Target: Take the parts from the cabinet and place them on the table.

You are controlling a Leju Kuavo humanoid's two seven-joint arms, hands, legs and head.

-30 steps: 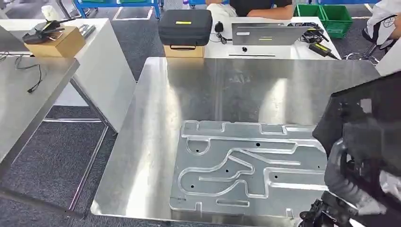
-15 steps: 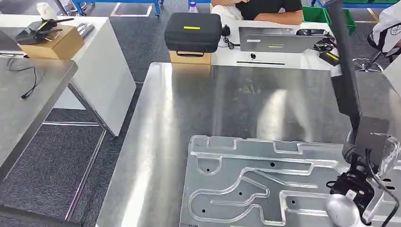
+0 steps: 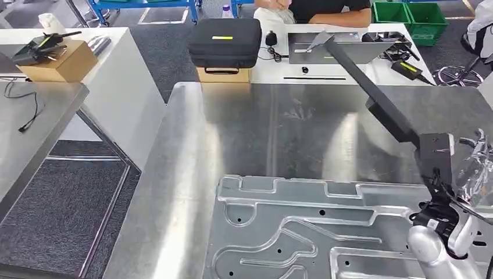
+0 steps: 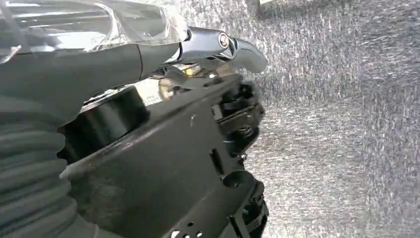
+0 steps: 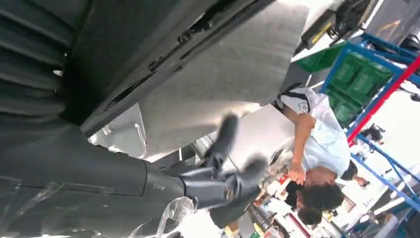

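steel table (image 3: 232, 133) carries one machined plate (image 3: 302, 232) flat at its near edge, so that part looks delivered. over to the right, the right hand (image 3: 450, 218) grips a long black part (image 3: 378, 99), held aloft, not yet set down; left hand (image 4: 148, 148), cannot tell.

Machined silver part (image 3: 325, 232) flat on steel table (image 3: 261, 128), near edge

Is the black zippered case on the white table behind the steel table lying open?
No. The black zippered case sits shut on a cardboard box, its lid flat, on the white table.
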